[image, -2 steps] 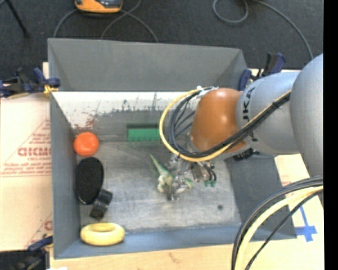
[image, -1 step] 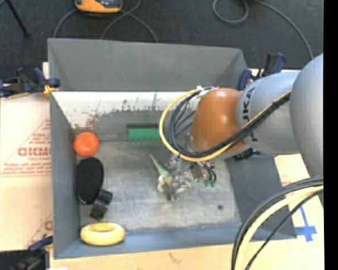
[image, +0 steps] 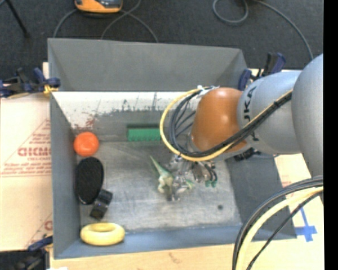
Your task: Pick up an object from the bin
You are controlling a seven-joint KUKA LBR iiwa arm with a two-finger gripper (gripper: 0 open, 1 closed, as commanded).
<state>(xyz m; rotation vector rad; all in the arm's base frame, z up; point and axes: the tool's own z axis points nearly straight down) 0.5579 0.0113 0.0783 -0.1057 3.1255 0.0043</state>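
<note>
My gripper [image: 179,185] is low in the middle of the bin, under the orange wrist cover. It is right beside a small pale green and white thing with pointed leaf-like parts [image: 161,173], which lies on the bin floor at the gripper's left and is partly hidden by it. I cannot tell whether the two touch. A green rectangular block [image: 143,133] lies against the back wall, up and to the left of the gripper.
Along the left wall lie an orange ball [image: 86,143], a black oval brush-like thing [image: 89,180] with a small black piece [image: 100,204] below it, and a yellow ring [image: 102,234] in the front left corner. The arm and its cables cover the bin's right side.
</note>
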